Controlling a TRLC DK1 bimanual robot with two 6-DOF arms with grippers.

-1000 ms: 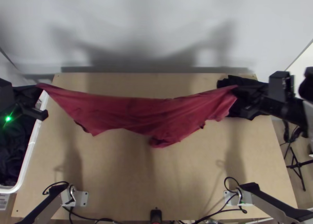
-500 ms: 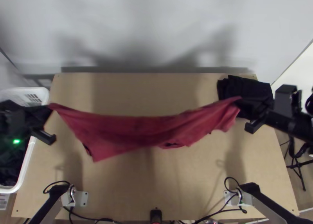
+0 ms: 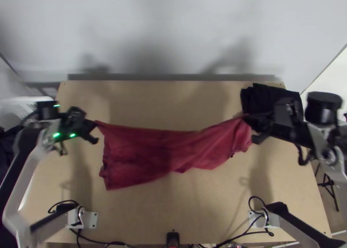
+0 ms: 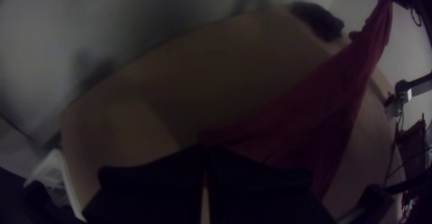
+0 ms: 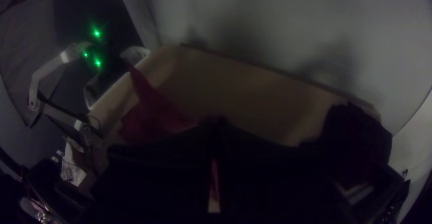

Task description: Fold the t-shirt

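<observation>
Red t-shirt (image 3: 165, 152), one, stretched between left gripper (image 3: 93, 125) and right gripper (image 3: 249, 119), a corner pinched in each, middle sagging over the table (image 3: 173, 209); contact of the lower edge with the wood, cannot tell. Top view: full span, folds slanting, black cloth (image 3: 271, 94) beside the right gripper. Left wrist view: fingers (image 4: 153, 183) nearly together, thin slit, fabric running from their tips. Right wrist view: fingers (image 5: 157, 165) likewise, red fabric seen through the slit.
</observation>
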